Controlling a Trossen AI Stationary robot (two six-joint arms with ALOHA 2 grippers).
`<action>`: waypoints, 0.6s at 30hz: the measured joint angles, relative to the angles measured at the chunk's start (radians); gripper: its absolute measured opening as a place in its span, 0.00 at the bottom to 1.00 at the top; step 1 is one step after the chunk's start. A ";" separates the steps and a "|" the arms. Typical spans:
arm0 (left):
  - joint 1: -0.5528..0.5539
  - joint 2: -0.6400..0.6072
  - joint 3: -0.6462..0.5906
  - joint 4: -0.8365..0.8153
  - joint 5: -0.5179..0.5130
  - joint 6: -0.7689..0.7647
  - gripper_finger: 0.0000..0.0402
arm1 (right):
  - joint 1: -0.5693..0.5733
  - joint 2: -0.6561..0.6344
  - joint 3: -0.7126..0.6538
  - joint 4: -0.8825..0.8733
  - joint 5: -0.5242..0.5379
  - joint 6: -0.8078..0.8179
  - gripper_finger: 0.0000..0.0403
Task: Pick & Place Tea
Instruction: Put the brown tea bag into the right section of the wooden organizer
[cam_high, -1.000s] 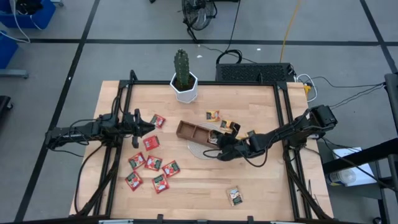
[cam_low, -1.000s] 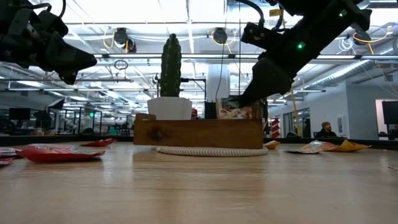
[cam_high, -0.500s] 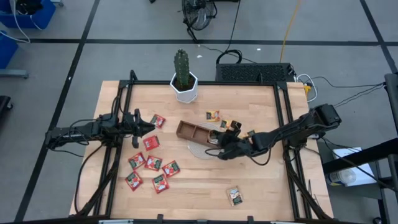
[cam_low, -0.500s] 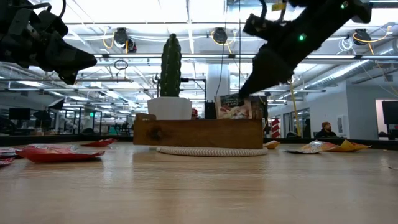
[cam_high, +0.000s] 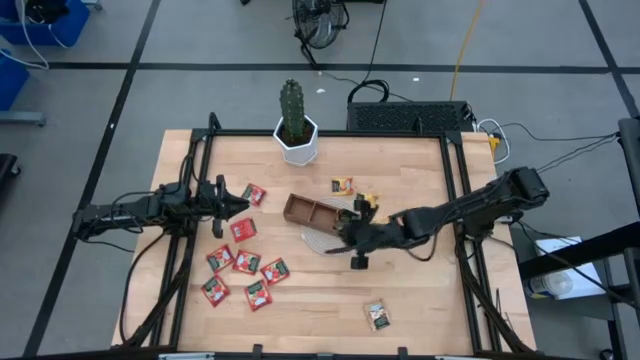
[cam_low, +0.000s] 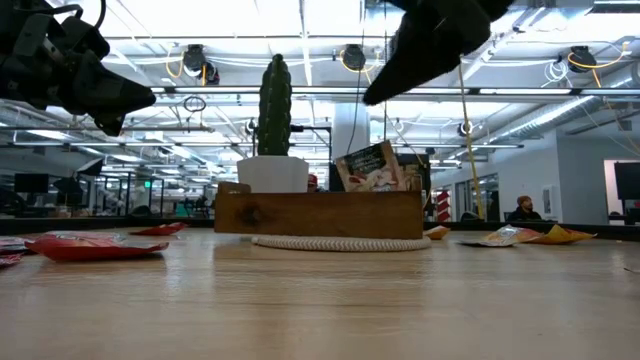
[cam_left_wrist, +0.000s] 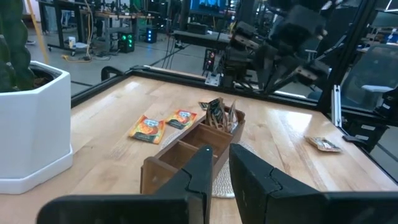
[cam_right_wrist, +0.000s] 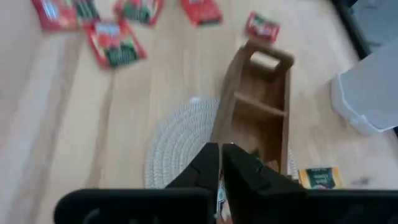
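Right gripper (cam_high: 352, 240) is up off the table, hovering at about 5 o'clock from the wooden tray (cam_high: 312, 212), fingers (cam_right_wrist: 239, 168) pinched together with nothing between them. Below them, in the right wrist view, sit the tray and the round woven mat (cam_right_wrist: 177, 146) under it.

A sachet (cam_low: 368, 168) stands tilted in the tray's end compartment, poking up over the wall, apart from the fingers above it in the low view. More sachets (cam_left_wrist: 219, 113) stand in that same end compartment, seen from the left wrist.

Left gripper (cam_high: 232, 203) hangs at the table's 9 o'clock side, fingers (cam_left_wrist: 202, 177) nearly together, a thin gap showing, holding nothing.

A cluster of red sachets (cam_high: 243, 262) lies flat at 7 to 8 o'clock from the tray, near the left gripper. Two orange-yellow sachets (cam_high: 344, 185) lie at about 1 o'clock from the tray, and one grey-white sachet (cam_high: 377, 315) lies alone at 5 o'clock, near the table's front edge. The cactus pot (cam_high: 297, 140) stands at 12 o'clock.
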 joint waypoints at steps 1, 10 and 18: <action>0.000 0.000 0.000 0.000 0.000 0.000 0.14 | -0.002 0.027 0.038 -0.052 -0.003 -0.005 0.02; 0.000 0.000 0.000 0.000 0.000 0.000 0.14 | -0.063 0.252 0.196 -0.364 -0.030 -0.003 0.00; 0.000 0.000 0.000 0.000 0.000 0.000 0.14 | -0.107 0.347 0.203 -0.388 -0.022 -0.004 0.00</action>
